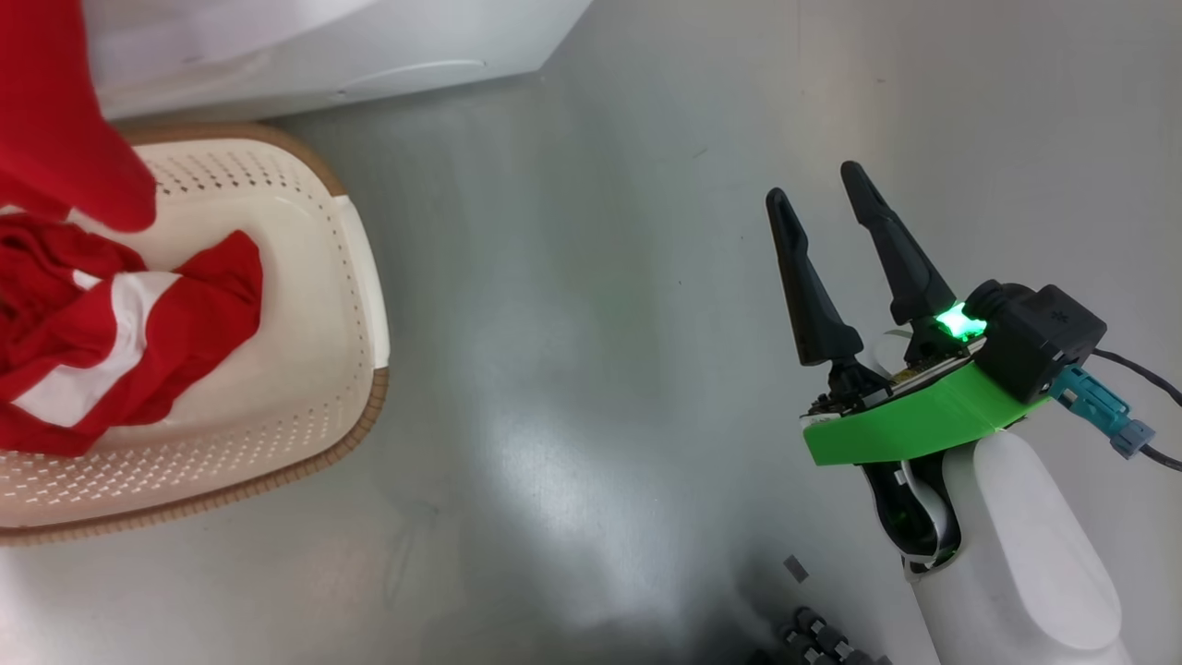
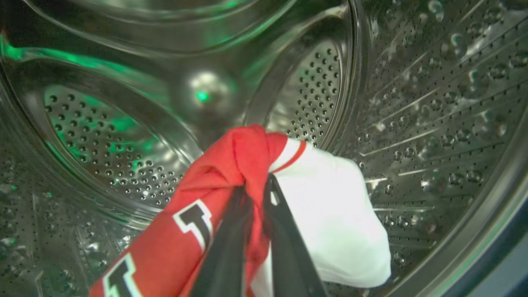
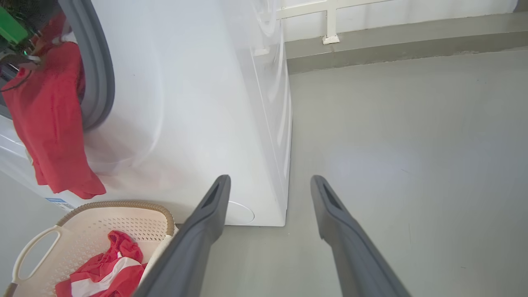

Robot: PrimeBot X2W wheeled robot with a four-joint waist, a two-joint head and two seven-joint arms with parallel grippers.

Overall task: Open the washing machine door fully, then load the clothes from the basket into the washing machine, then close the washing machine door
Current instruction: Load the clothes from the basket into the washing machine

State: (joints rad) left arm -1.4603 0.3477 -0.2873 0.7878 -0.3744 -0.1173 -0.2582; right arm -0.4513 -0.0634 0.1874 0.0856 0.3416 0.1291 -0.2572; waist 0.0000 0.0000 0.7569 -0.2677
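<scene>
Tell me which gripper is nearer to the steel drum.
Left. The left gripper is inside the drum, fingers shut on a red garment; the right gripper is open above the floor, outside it.

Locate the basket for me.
The basket sits on the floor at the head view's left, just before the washing machine, with red clothes inside.

Smooth grey floor (image 1: 572, 369), glossy, with a pale blurred patch of reflected light near its middle. A small dark-grey square scrap (image 1: 795, 569) lies flat on it at the near right. At the far side a low grey ledge (image 3: 392, 45) runs left to right along the floor's edge. A white post (image 3: 331, 22) stands on the ledge on a flared foot (image 3: 331, 39). Behind it is a white wall (image 3: 412, 16).
</scene>
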